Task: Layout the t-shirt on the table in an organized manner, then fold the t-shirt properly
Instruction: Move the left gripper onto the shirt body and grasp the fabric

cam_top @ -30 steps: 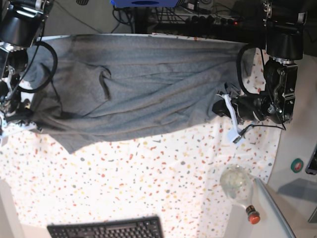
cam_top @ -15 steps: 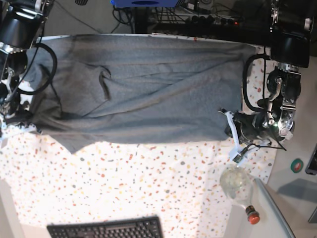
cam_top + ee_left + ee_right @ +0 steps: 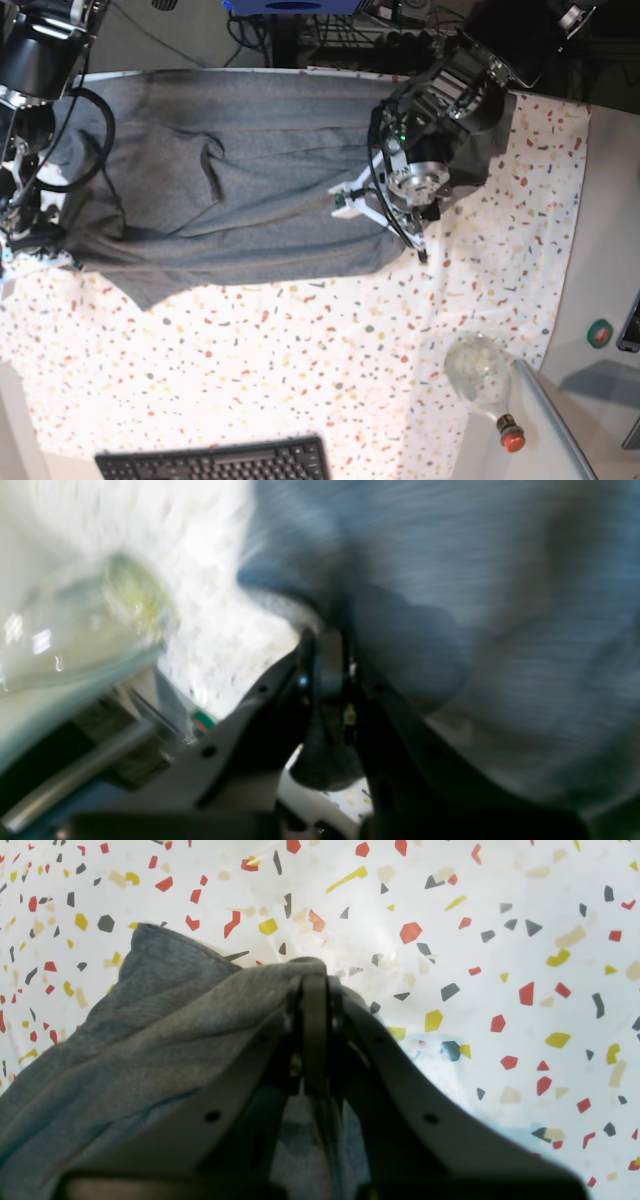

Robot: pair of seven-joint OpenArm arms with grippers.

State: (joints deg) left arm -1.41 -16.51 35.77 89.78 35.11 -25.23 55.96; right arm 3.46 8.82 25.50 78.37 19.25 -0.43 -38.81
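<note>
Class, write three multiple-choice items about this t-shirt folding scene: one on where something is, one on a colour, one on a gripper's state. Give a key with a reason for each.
1. In the base view, the keyboard lies at the
A. bottom edge
B. top edge
C. centre

2. The t-shirt is
A. red
B. grey
C. yellow

3. The right gripper is
A. wide open over bare table
B. shut on the t-shirt
C. shut on a bottle

Key:
1 A, its black keys show along the bottom edge.
2 B, the cloth is heather grey against the speckled table.
3 B, the right wrist view shows grey fabric pinched between closed jaws.
</note>
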